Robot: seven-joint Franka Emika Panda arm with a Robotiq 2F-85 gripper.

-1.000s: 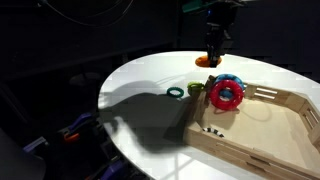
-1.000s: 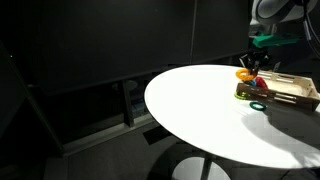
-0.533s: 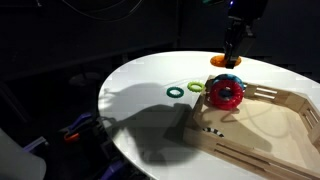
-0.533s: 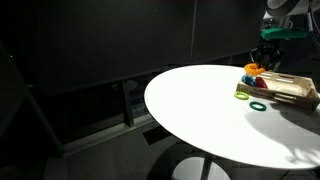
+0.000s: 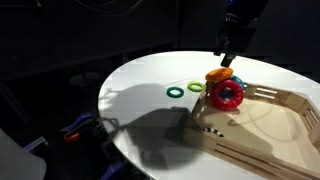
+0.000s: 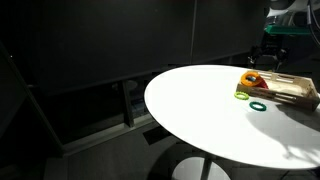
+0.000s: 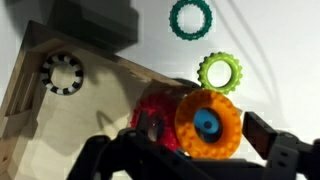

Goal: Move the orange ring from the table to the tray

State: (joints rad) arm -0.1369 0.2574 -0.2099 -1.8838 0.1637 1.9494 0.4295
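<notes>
The orange ring (image 7: 210, 122) lies tilted on the bigger red ring (image 7: 150, 115) at the near corner of the light-wood tray (image 7: 60, 135), with something blue showing through its hole. In both exterior views the orange ring (image 5: 217, 75) (image 6: 250, 79) sits at the tray's corner (image 5: 262, 128), by the white table's (image 5: 150, 80) far side. I cannot tell whether it is inside the tray wall. My gripper (image 7: 204, 132) hangs just above it (image 5: 228, 55), open, its fingers apart from the ring on either side.
A lime-green ring (image 7: 220, 72) and a thin dark-green ring (image 7: 190, 15) lie on the table beside the tray. A black-and-white striped ring (image 7: 63, 72) lies inside the tray. The room around the table is dark.
The gripper held the orange ring over the tray's corner, then opened and let it go onto the red ring. The gripper has risen slightly.
</notes>
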